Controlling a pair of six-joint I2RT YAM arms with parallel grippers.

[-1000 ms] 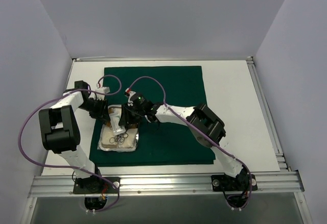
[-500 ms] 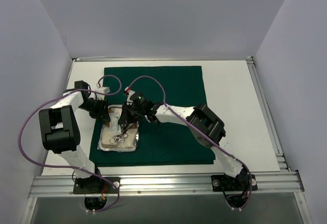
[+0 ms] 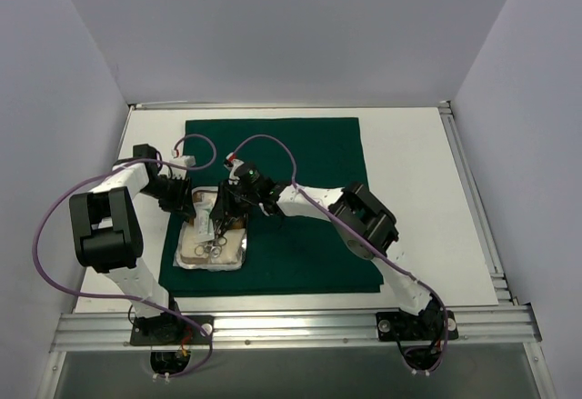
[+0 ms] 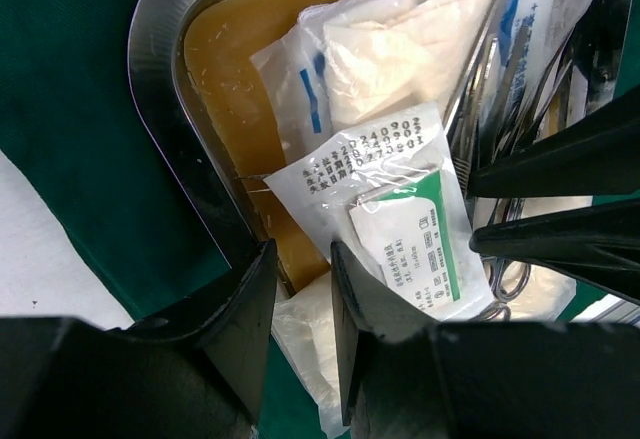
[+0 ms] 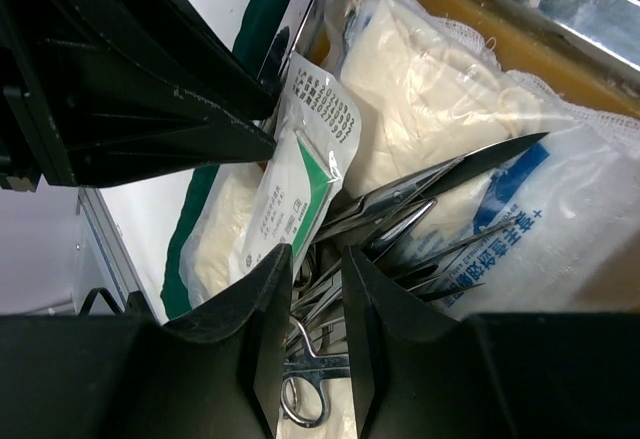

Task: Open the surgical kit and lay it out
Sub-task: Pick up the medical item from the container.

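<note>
The dark green cloth (image 3: 300, 154) lies spread flat, and the steel tray (image 3: 244, 252) stands on its left part. Inside on the tan liner (image 4: 230, 69) lie white gauze packets (image 4: 400, 49), a green-striped packet (image 4: 410, 239) and steel scissors (image 5: 305, 399) and forceps (image 5: 420, 194) in a heap. My left gripper (image 4: 297, 254) is at the tray's left side, its jaws set over the rim (image 4: 160, 89). My right gripper (image 5: 318, 259) hangs open over the heap, with the instruments' shafts in the gap between its fingers.
The two grippers stand close together over the tray, the left gripper's fingers (image 5: 130, 89) just beside the right one. White table (image 3: 409, 190) shows around the cloth. A metal rail (image 3: 291, 326) runs along the near edge.
The right gripper has shifted slightly over the tray. The left arm and the tray have stayed where they were.
</note>
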